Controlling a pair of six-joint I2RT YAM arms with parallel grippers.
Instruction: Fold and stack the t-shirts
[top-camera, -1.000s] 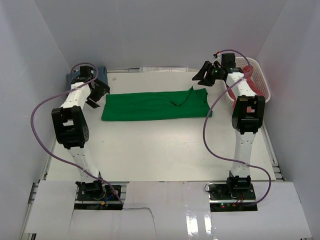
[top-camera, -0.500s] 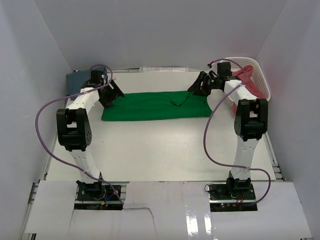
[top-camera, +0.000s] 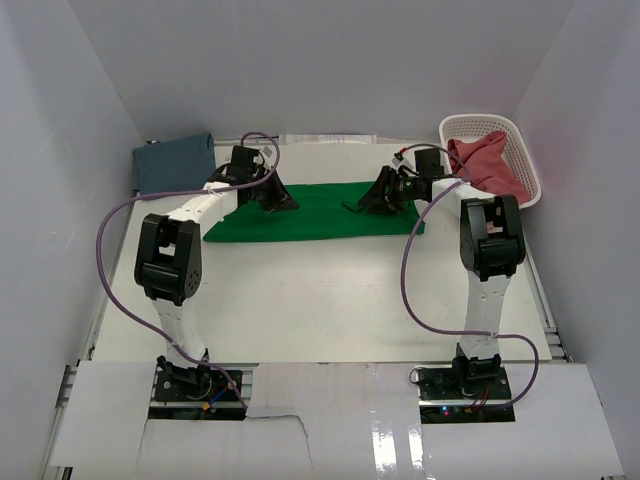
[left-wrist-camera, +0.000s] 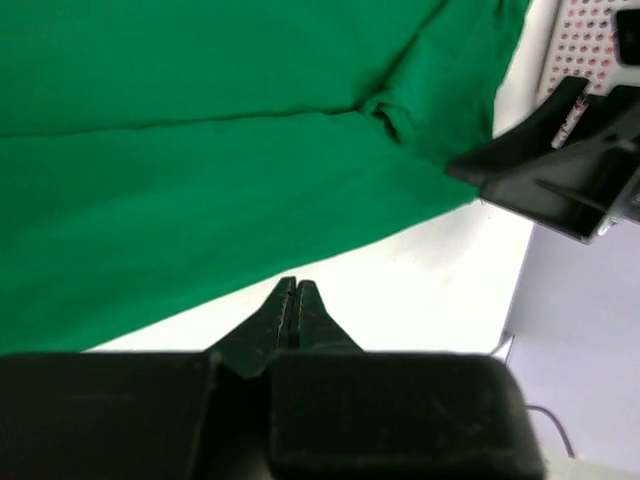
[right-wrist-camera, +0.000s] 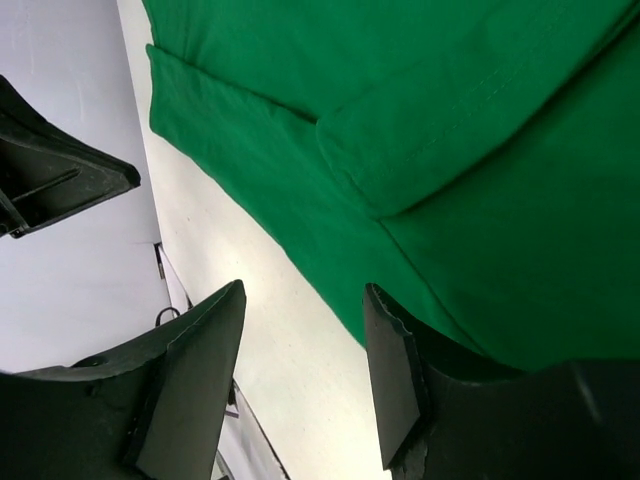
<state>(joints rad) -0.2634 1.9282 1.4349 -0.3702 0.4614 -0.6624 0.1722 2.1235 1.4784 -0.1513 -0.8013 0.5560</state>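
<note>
White walls box in a bare white table. From overhead, the green t-shirt lies flat as a long band at twelve o'clock from the table's middle, with a sleeve doubled over towards its three o'clock end. The slate-blue t-shirt sits in the ten o'clock corner. The red t-shirt is heaped in the white lattice basket at two o'clock. Both arms stretch far forward and lean inwards. The left gripper is low over the band left of centre, and the right gripper faces it beside the sleeve.

From the left wrist, the left gripper has its fingers pressed together with nothing between them. Their tips are over bare table just beside the green edge. Cloth fills the view from nine to one o'clock, and the other gripper shows at three o'clock.

From the right wrist, the right gripper is spread wide and empty, straddling the cloth's edge, with the doubled sleeve at one o'clock.

The shirt looks light and limp, so it will likely sag from any single grip and slide on the smooth top. The best hold is probably a pinch through both layers at the edge, one near each end, so the fold carries over evenly. The left fingers would have to part first.
</note>
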